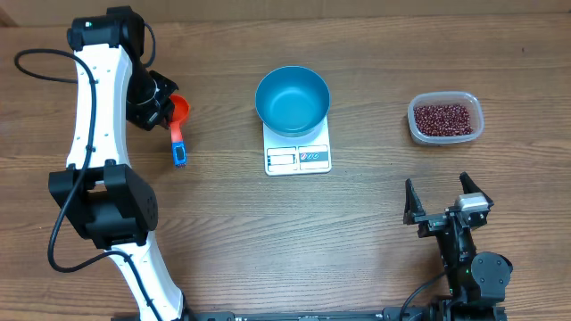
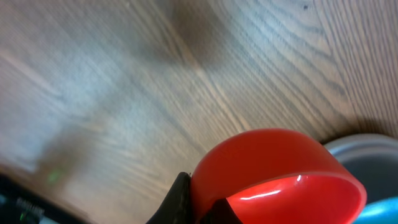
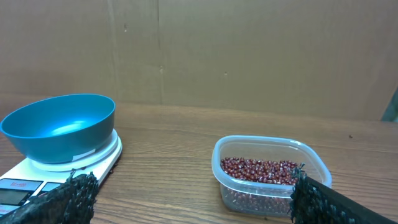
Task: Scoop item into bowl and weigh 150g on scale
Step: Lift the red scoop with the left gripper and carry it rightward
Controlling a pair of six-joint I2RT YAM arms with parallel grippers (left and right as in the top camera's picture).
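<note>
Red-orange scoop: position and grip? (RK)

At the left claw, far left above the surface. Fingers are together against the cup; they pinch it. Blue handle points back toward the robot, so the long axis runs near-to-far. (JM)

Beans? (RK)

All in the clear tub, far right, well apart from the scoop. Blue bowl sits empty on the scale, between the two. (JM)

Right claw? (RK)

Spread wide, holding nothing, near the tub on the robot's side; it is the nearer arm to the beans. Judgement: the scoop must cross rightward past the bowl to reach them. (JM)
</note>
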